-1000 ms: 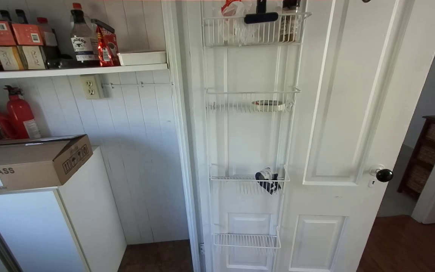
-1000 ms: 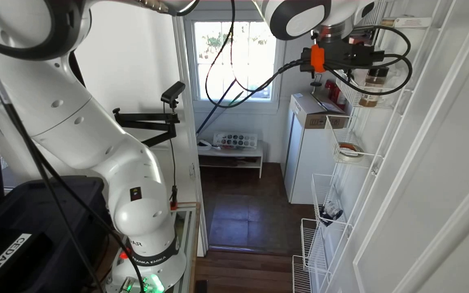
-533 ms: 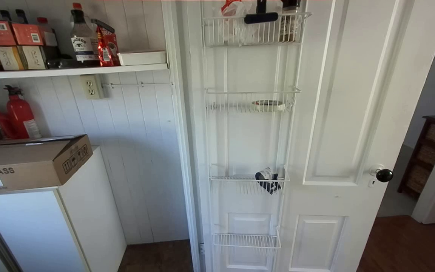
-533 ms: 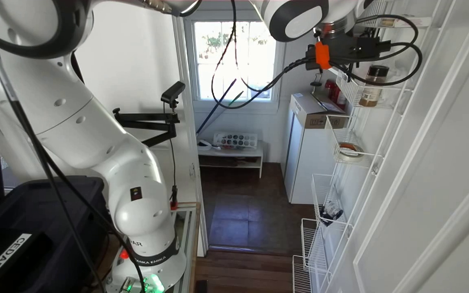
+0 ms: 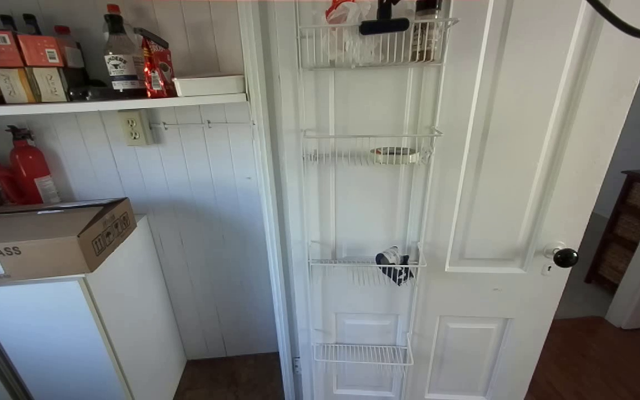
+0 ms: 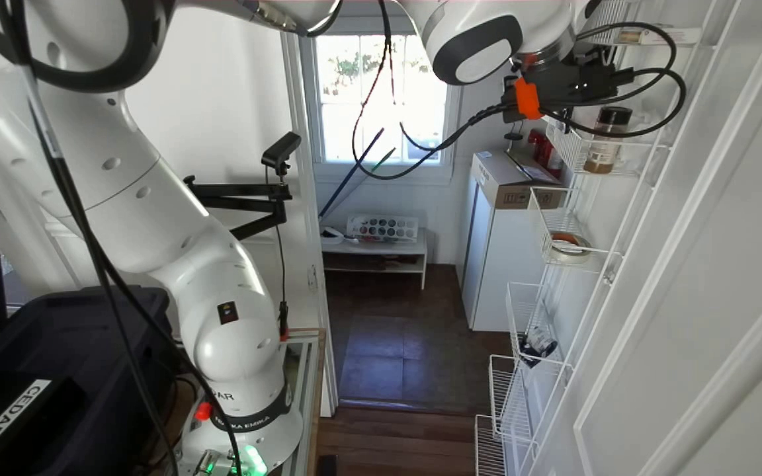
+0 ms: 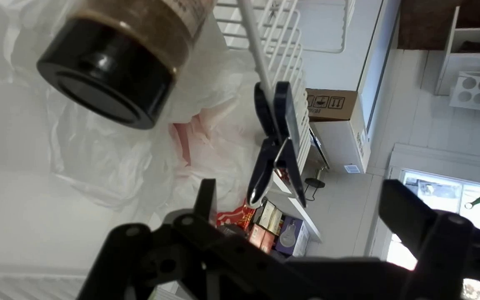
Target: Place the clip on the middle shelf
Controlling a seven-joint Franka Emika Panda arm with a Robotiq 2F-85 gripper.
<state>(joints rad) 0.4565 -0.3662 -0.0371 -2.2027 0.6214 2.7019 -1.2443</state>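
The black clip (image 5: 384,26) is clamped on the front rim of the wire basket (image 5: 448,21) with the spice jar, handle up. In the wrist view the clip (image 7: 281,112) bites the rim wire, its two handles pointing at my gripper (image 7: 300,200). My gripper is open and empty, one finger either side of the handle ends, not touching. In an exterior view its body (image 6: 573,84) is beside that basket, fingers hidden. Below are a basket (image 5: 342,135) with a tape roll and a basket (image 5: 348,264) with a patterned item; I cannot tell which is the middle shelf.
The spice jar (image 7: 111,75) and plastic bags (image 7: 98,166) fill the basket beside the clip. A tape roll (image 5: 395,155) and a black-and-white item (image 5: 394,266) lie in lower baskets. The rack hangs on a door (image 5: 498,294). Loose cables (image 6: 675,92) loop around the wrist.
The arm has leaned further over and the gripper has shifted slightly right, toward the rack. A cable now shows at the top right of an exterior view. The clip has not moved.
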